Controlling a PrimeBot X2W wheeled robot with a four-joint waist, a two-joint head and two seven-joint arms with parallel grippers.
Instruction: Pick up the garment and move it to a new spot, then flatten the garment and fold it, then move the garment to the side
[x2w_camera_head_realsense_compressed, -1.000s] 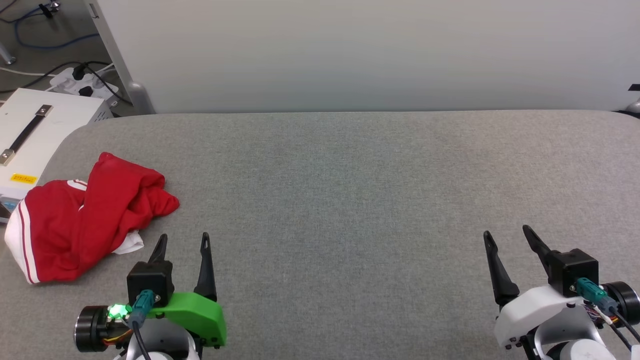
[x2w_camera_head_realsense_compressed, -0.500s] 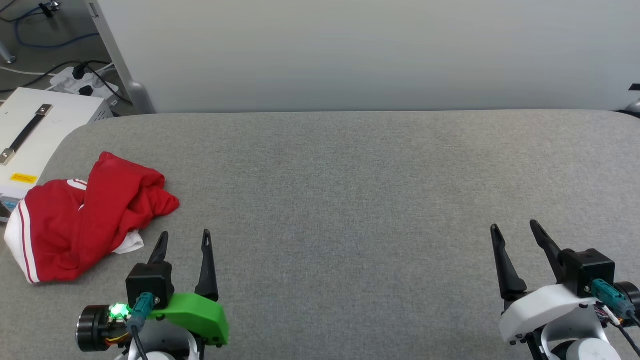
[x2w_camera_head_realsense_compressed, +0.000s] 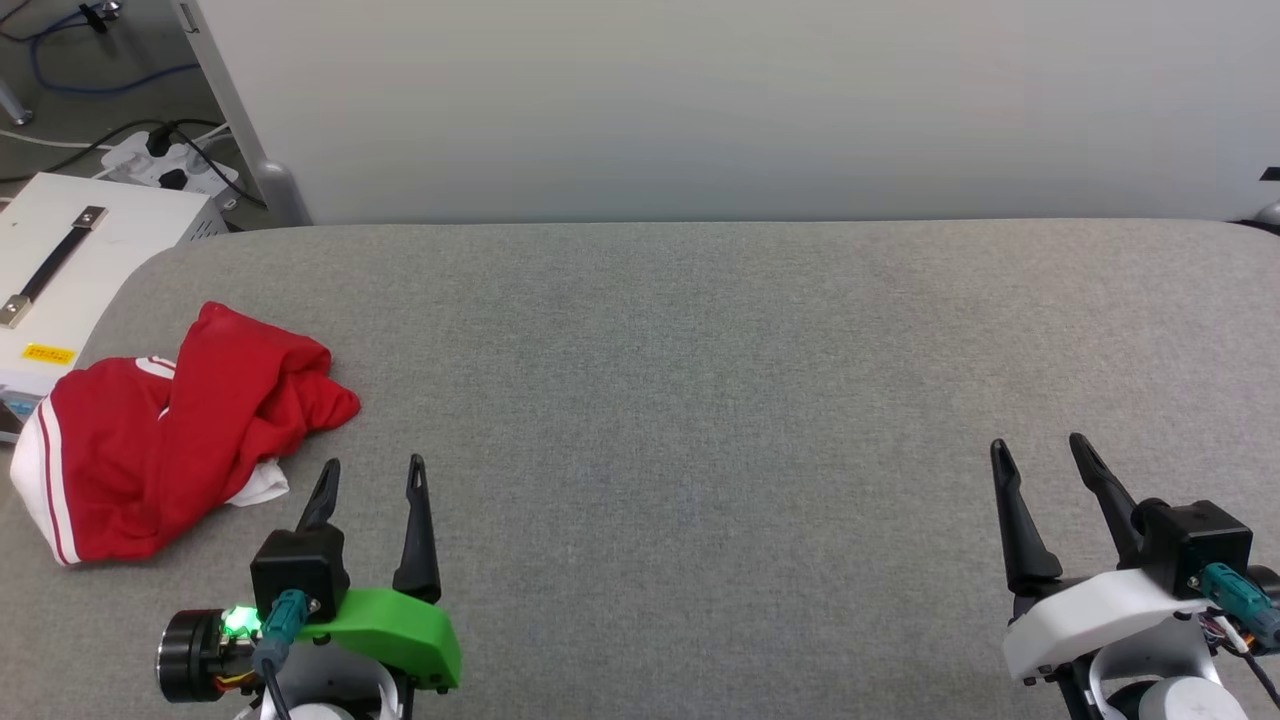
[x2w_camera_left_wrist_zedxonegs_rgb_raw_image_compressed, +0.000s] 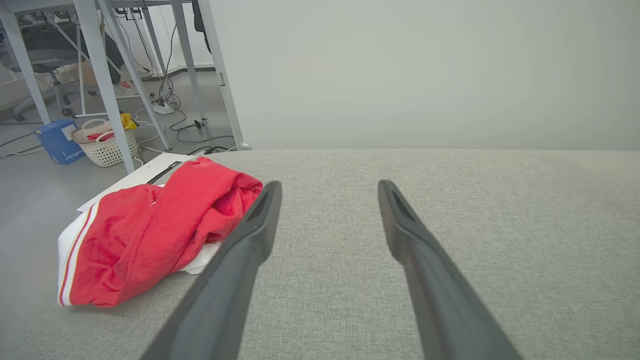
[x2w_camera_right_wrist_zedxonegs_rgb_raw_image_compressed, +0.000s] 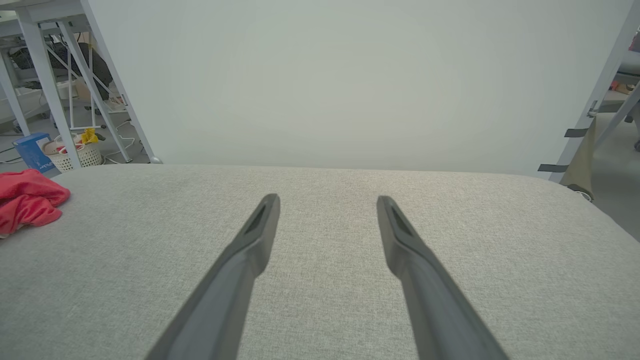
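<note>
Yellow sticker (x2w_camera_head_realsense_compressed: 47, 354) on white box (x2w_camera_head_realsense_compressed: 130, 228), print illegible.

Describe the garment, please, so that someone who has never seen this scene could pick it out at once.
On the wide grey table, go to the left end, beside the white box. There lies the garment, a crumpled heap just left of the left gripper. It is the one bright red thing there, with a white, red-striped edge.

Head high, wrists low, shared garment (x2w_camera_head_realsense_compressed: 190, 440)
</note>
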